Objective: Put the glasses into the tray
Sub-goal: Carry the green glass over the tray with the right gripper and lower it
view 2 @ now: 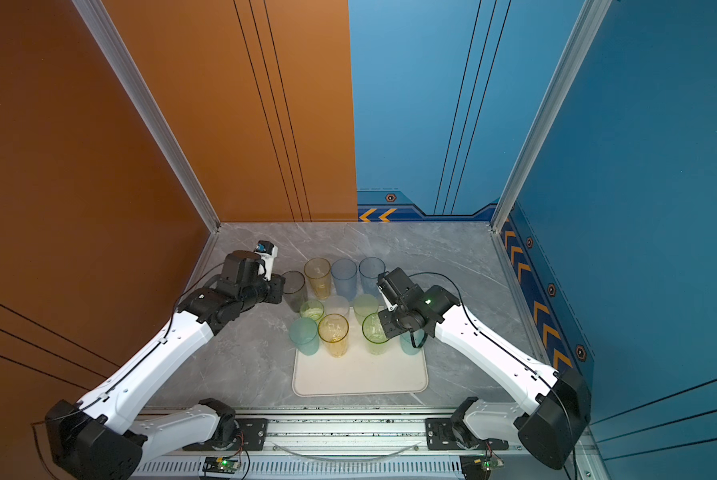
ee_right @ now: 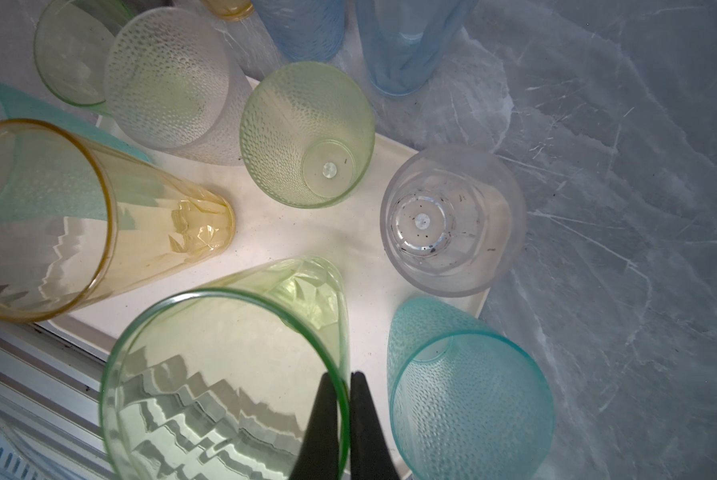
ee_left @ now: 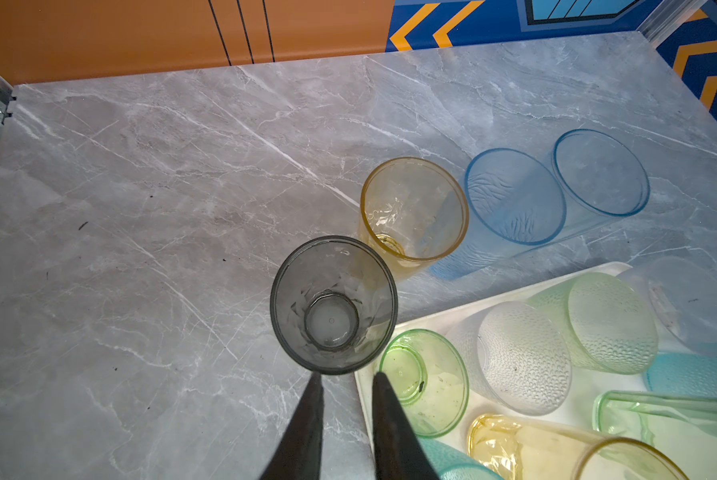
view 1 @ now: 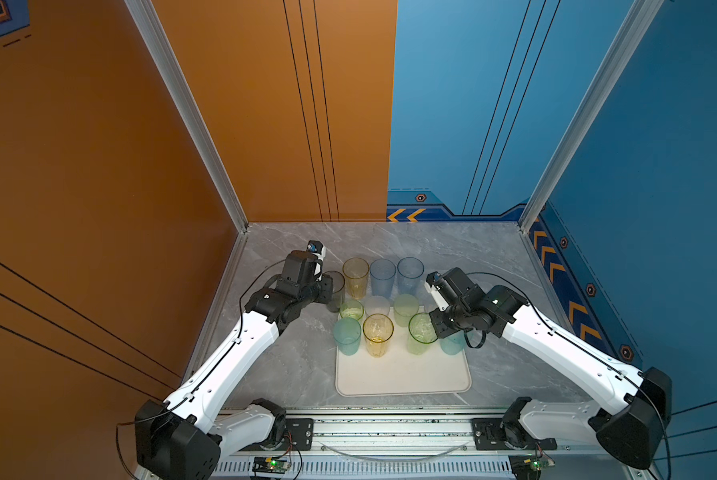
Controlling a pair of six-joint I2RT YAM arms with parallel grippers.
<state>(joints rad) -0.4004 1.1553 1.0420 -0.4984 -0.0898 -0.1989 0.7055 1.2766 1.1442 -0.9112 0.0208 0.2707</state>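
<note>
**Left gripper** [ee_left: 347, 374]: the fingers stand slightly apart with nothing between them. The tips sit at the rim of the grey glass [ee_left: 334, 305], on the side facing the arm. Contact cannot be confirmed. The grey glass stands upright on the table [view 1: 290, 365], outside the tray [view 1: 402, 378], just beyond its far left corner.

**Right gripper** [ee_right: 343, 376]: the fingers are clamped on the rim of the tall green glass [ee_right: 224, 374], one finger inside the wall and one outside. This glass is over the right part of the tray. Whether its base rests on the tray floor cannot be determined.

**Glasses outside the tray**, upright on the table along its far edge, in line with the grey glass:
- yellow glass [view 1: 355, 276]
- textured blue glass [view 1: 382, 276]
- smooth blue glass [view 1: 410, 274]

**Glasses in the tray, far end:**
- small green glass [view 1: 351, 309]
- clear dimpled glass [view 1: 376, 305]
- pale green dimpled glass [view 1: 406, 309]
- smooth clear glass [ee_right: 452, 220], at the far right corner

**Glasses in the tray, next row:**
- teal glass [view 1: 347, 336], at the left rim
- second yellow glass [view 1: 377, 334]
- second teal glass [ee_right: 469, 386], at the right rim, just beside the tall green glass
</note>
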